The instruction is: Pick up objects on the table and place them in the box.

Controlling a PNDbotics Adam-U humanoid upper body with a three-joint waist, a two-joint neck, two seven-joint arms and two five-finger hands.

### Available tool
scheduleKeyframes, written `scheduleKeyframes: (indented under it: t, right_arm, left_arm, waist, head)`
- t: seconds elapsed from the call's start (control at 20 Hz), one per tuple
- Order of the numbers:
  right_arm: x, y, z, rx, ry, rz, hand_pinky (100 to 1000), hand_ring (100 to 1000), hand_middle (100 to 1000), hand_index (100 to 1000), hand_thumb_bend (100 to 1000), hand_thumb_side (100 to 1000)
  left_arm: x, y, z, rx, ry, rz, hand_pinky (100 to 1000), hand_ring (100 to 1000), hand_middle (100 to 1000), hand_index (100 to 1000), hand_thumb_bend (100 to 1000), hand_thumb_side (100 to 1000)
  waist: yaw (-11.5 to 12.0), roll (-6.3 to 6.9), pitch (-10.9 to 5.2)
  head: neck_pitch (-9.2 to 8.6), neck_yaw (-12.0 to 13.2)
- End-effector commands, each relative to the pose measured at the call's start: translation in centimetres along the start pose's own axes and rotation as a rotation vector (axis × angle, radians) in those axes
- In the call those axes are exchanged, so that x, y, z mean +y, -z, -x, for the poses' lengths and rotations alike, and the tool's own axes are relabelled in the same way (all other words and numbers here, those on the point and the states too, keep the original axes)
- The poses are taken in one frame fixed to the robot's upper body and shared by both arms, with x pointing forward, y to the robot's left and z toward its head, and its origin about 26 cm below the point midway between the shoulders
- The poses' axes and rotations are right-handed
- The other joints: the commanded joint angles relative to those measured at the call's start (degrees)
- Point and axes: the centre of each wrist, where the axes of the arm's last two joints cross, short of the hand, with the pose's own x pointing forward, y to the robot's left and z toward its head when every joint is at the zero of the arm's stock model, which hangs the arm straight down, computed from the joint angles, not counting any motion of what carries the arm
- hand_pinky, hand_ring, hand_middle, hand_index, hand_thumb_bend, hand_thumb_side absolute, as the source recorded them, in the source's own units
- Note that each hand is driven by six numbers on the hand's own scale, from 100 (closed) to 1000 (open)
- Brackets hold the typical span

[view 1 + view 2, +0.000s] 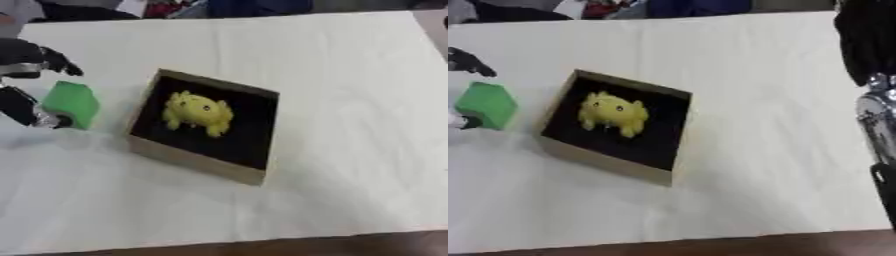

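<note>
1. Judged from here, the step in hand is grasping the green block (72,103); next, carry it to the box (194,161): lift it above the near wall, then let go beside the yellow toy (198,113).
2. The left hand (24,75) is left of the box, its fingers (59,61) spread open at the block, not yet grasping it.
3. Right of the box a right arm shows; its hand is at the top right.

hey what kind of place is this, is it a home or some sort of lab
Most likely a lab or test bench rather than a home. A table under a plain white cloth holds a shallow box with a yellow toy inside, and the robot's left hand is open at a green block.
</note>
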Motion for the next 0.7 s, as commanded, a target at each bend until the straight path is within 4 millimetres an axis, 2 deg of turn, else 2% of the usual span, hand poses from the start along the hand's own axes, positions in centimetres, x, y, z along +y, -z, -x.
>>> scheduleKeyframes:
  t: [0.05,0.2,0.55,0.7]
  right_arm:
    - [-0.3,0.4,-0.7,-0.024,-0.006,-0.003,982,856,620,935,100,947]
    - [-0.3,0.5,-0.8,-0.024,-0.004,-0.007,983,856,618,933,100,950]
    - [-0.3,0.5,-0.8,-0.024,-0.003,-0.008,984,856,617,931,100,952]
    - [-0.2,0.5,-0.8,-0.022,0.002,-0.010,985,856,616,932,100,955]
  left_arm:
    - [0.5,-0.4,0.8,0.040,0.013,0.006,831,887,856,964,410,503]
    - [0.3,0.0,1.0,0.053,0.009,0.011,830,885,853,962,356,487]
    - [-0.1,0.6,1.3,0.058,-0.011,0.029,815,870,819,947,320,474]
    - [-0.2,0.7,1.3,0.059,-0.009,0.029,797,853,780,929,247,457]
  waist:
    - [-0.17,-0.07,-0.87]
    - [-0.28,-0.11,-0.57]
    - [-0.44,-0.31,-0.14]
    - [-0.53,-0.36,-0.04]
  head:
    - [-0.87,0.15]
    - [-1.11,0.16]
    - [-1.54,0.37]
    - [-1.85,0.44]
